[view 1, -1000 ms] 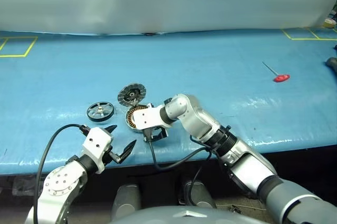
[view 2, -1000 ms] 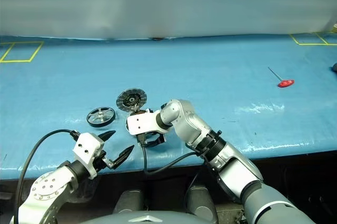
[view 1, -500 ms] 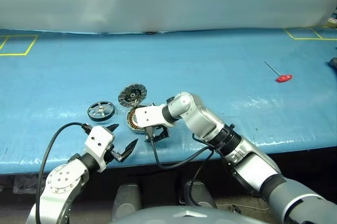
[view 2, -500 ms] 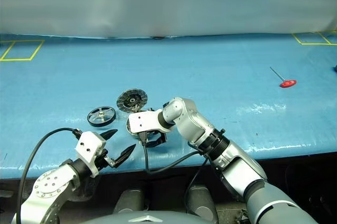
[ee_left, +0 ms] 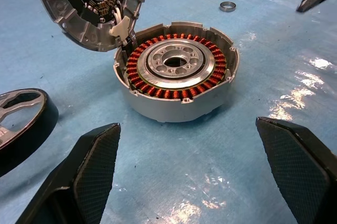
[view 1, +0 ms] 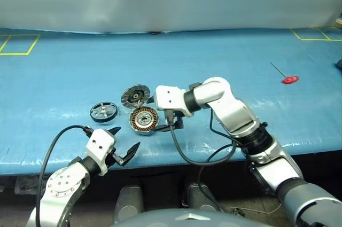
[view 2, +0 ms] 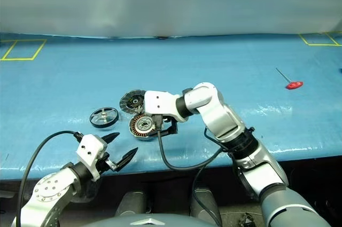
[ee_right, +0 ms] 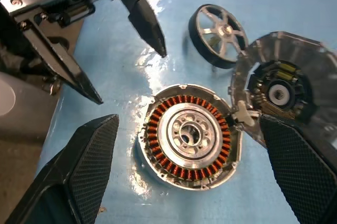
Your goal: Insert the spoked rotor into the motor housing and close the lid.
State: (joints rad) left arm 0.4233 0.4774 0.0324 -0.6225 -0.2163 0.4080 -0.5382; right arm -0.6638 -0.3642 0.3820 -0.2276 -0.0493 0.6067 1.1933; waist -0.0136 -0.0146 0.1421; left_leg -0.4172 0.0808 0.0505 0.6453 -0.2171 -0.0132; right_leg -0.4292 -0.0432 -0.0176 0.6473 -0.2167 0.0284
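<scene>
The motor housing (ee_left: 176, 79) sits open, lid (ee_left: 87, 8) tilted up, between the left tool's (ee_left: 192, 174) spread fingers.

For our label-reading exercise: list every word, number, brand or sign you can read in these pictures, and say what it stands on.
None can be read.
Housing, lid, rotor: no lettering shows.
Red-handled tool: too small to tell.
Table: yellow tape outlines only, no words.

right tool (view 2: 165, 126) lifted, motor housing (view 1: 145, 120) uncovered
</scene>
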